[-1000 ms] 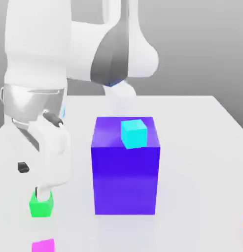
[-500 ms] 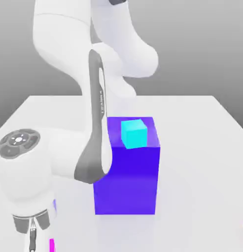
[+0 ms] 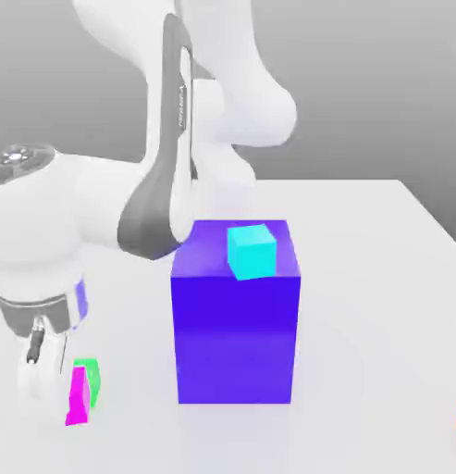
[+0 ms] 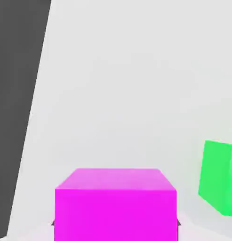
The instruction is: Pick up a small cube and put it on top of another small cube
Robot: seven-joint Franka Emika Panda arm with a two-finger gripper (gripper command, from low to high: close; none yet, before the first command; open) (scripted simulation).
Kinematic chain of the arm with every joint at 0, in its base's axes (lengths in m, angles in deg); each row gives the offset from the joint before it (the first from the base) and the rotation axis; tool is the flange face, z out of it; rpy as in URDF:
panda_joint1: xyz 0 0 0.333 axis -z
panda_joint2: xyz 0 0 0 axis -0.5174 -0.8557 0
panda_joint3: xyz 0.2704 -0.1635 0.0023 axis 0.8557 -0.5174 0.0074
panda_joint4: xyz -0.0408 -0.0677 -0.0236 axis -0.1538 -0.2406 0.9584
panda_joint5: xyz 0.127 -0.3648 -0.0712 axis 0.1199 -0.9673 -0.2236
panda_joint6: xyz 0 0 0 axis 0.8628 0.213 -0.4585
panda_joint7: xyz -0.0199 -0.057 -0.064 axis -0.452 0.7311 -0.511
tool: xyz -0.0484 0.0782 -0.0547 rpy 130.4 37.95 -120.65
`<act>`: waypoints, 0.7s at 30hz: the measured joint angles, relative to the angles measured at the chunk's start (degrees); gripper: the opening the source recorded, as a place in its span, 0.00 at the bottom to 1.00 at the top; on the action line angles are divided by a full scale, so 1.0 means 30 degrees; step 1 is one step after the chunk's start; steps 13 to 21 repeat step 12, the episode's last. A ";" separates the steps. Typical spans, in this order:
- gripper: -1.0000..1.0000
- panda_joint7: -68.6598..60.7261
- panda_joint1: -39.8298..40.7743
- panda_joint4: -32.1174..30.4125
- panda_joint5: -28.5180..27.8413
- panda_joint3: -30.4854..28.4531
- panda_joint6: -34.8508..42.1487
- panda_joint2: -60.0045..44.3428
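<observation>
1. While the gripper is pinching the magenta cube between its fingers, the cube is hanging in the air in front of the green cube, near the white table's front edge at the exterior view's left.
2. The magenta cube is appearing tilted in the exterior view; a skewed grip is risking slippage during transport.
3. The green cube is lying close by, so any sideways drift is risking a knock that shifts the likely stacking target.
4. A tilted release is risking a topple.
</observation>
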 joint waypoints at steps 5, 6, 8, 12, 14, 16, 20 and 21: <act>0.00 -0.0306 0.1308 -0.2822 0.0441 -0.0557 -0.0753 0.2199; 0.00 -0.0343 0.1261 -0.2927 0.0496 -0.0500 -0.1287 0.1779; 0.00 -0.0431 0.1274 -0.2963 0.0621 -0.0435 -0.2502 0.0605; 1.00 -0.0531 0.1309 -0.2928 0.0757 -0.0360 -0.3630 -0.0559; 1.00 -0.0531 0.1309 -0.2928 0.0757 -0.0360 -0.3630 -0.0559; 1.00 -0.0531 0.1309 -0.2928 0.0757 -0.0360 -0.3630 -0.0559; 1.00 -0.0531 0.1309 -0.2928 0.0757 -0.0360 -0.3630 -0.0559; 1.00 -0.0531 0.1309 -0.2928 0.0757 -0.0360 -0.3630 -0.0559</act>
